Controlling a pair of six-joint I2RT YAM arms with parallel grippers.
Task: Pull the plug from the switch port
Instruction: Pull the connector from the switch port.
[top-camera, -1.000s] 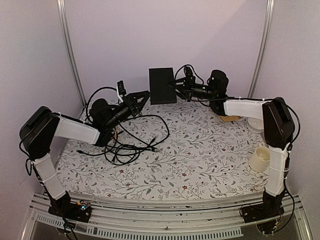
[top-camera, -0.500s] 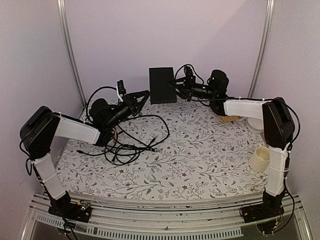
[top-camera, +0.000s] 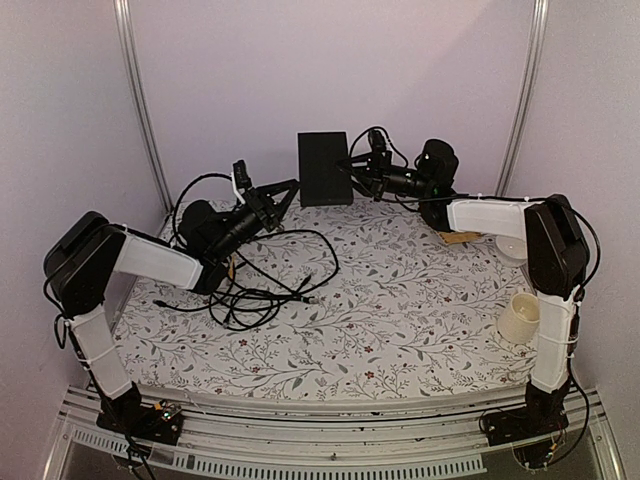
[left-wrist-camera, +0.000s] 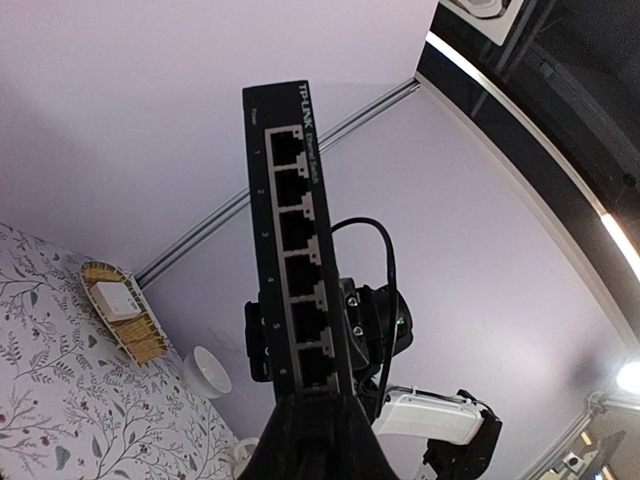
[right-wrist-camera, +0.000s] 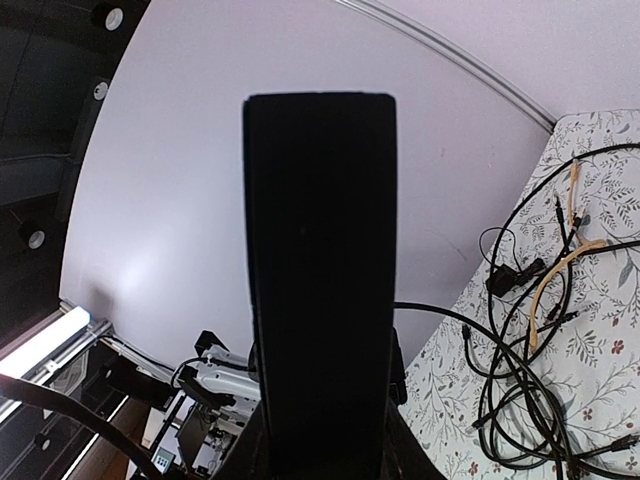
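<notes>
The switch is held upright in the air above the table, with its row of ports facing the left arm. Its lower end is not resting on the table.

The right pincer is gripping it from the edge opposite the ports, one jaw on each flat face. The left pincer is reaching in at the lowest port, its fingers drawn almost together. The plug is hiding beneath them, so I cannot tell whether they are gripping it.

The box is looking light, stiff and smooth-sided, likely to be twisting in a loose hold. The plug is probably small, hard and latched. To my eye it is asking to be pinched on its body right at the port, not on the soft cable, and drawn straight out.
</notes>
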